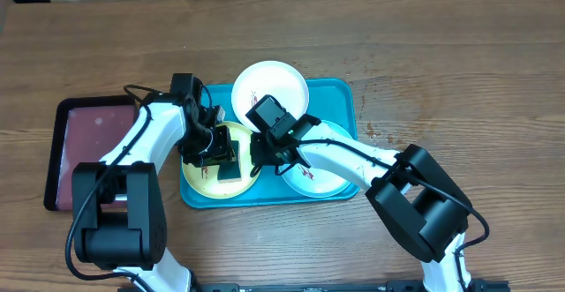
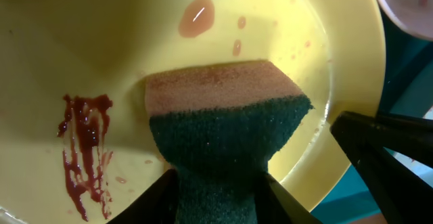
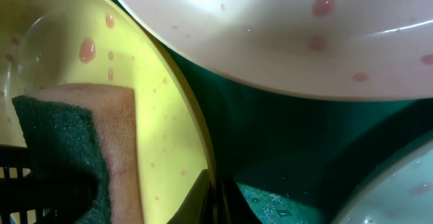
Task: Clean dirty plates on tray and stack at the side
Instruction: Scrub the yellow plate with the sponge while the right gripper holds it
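Left claw is closed on a sponge, which sits tight between its two fingers. The sponge has a dark green rough layer and a pinkish soft layer. It reaches down into the hollow of the yellow plate, but I cannot tell surely if it touches the surface. In the left wrist view a dark red smear lies on the plate to the left of the sponge, apart from it. Some pale pink watery drops lie beyond the sponge.

The right claw is closed fully, and its tips pinch the rim of the yellow plate on the side that faces the other two plates. In the left wrist view its black fingers show at the right edge of the plate.

All three plates are on the blue tray, in the middle of the wooden table. The yellow plate is at the tray's left end, under the left claw. The white plate is at the far side of the tray, just beside the yellow one; it has small pink drops on it, and its far edge passes over the tray's rim. The mint plate is in the near right part of the tray, partly covered by the right arm.

A smaller maroon tray with a black rim lies on the table to the left of the blue tray, close to it.
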`<state>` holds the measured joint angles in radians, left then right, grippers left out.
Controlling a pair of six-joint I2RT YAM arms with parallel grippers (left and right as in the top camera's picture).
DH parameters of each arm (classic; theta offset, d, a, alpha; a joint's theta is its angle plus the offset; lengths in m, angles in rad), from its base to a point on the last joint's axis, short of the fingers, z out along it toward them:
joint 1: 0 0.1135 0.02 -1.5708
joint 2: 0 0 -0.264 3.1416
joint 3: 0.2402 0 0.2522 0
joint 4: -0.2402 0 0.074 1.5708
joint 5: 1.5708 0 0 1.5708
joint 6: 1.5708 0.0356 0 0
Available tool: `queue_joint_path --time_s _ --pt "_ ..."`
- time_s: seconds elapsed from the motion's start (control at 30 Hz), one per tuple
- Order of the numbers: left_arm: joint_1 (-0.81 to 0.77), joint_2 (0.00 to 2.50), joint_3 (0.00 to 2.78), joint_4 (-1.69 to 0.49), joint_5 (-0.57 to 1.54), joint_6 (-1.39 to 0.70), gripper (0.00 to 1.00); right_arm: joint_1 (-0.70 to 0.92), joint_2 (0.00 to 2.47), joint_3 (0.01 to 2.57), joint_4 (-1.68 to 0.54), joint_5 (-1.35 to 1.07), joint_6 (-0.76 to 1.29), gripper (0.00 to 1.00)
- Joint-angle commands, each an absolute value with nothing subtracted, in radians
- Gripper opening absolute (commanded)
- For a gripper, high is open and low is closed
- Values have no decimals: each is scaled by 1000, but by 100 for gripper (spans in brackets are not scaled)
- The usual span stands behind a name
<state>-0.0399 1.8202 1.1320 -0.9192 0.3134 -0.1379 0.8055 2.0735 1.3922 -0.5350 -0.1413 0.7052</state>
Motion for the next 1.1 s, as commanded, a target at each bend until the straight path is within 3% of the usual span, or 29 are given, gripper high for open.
queue_joint_path --time_s 0.0,0.2,0.77,0.93,1.07 --pt "-47 1832 1120 -918 315 -136 32 801 2088 1393 -527 -131 700 4" --pt "-47 1832 1120 -919 117 -251 4 801 2088 1393 -528 -131 699 4" --pt "-46 1832 1119 -884 -422 -303 4 776 2088 1393 -552 -131 699 4" --pt "-46 1829 1208 -962 -422 -303 4 771 2088 1393 -551 -132 699 4" --pt "-46 1824 1359 -1060 -251 -297 4 771 2088 1393 -548 -131 699 4"
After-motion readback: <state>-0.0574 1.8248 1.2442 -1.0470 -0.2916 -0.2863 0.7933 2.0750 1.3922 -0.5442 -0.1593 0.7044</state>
